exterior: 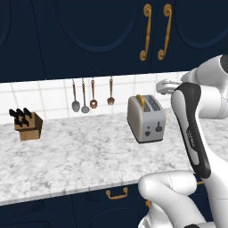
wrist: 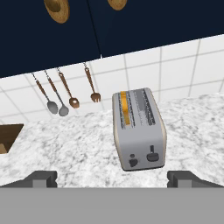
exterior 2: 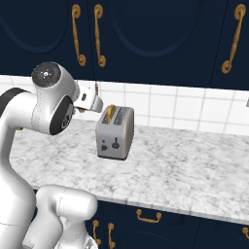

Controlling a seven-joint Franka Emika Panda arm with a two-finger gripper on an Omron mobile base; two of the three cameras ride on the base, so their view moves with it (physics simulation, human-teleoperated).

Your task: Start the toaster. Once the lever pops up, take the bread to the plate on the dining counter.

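- Navy cabinets [exterior: 89, 35] with curled brass handles [exterior: 145, 32] hang over a white tiled backsplash [exterior 2: 185, 109], and drawers with brass pulls sit under the worktop.
- Below the tiles runs the marbled white-grey bench [exterior: 80, 156], the widest surface in both base views.
- The white arm [exterior: 196, 133] rises in front of the bench, its hand raised just beside the toaster, in front of it, slightly to the robot's left and near its top.
- The toaster [exterior: 146, 119] stands upright on the bench near the backsplash, silver-grey, its darker end panel facing the robot.
- A wooden knife block [exterior: 28, 125] with dark handles stands well apart from the toaster, far to the robot's left.
- Four utensils [exterior: 84, 100] hang on the tiles between knife block and toaster: two spoons, a copper ladle-like piece and a fork.
- The bread [wrist: 125, 107] sits in the toaster's left slot, golden-tan, its top edge standing proud of the slot.
- The tool [wrist: 112, 179] is spread wide, holding nothing, its two dark tips apart at the bottom of the hand view with the toaster between and beyond them.
- The lever [wrist: 152, 155] is a dark tab in the end panel's slot, seemingly low in it, though small; a round knob [wrist: 133, 162] sits beside it.
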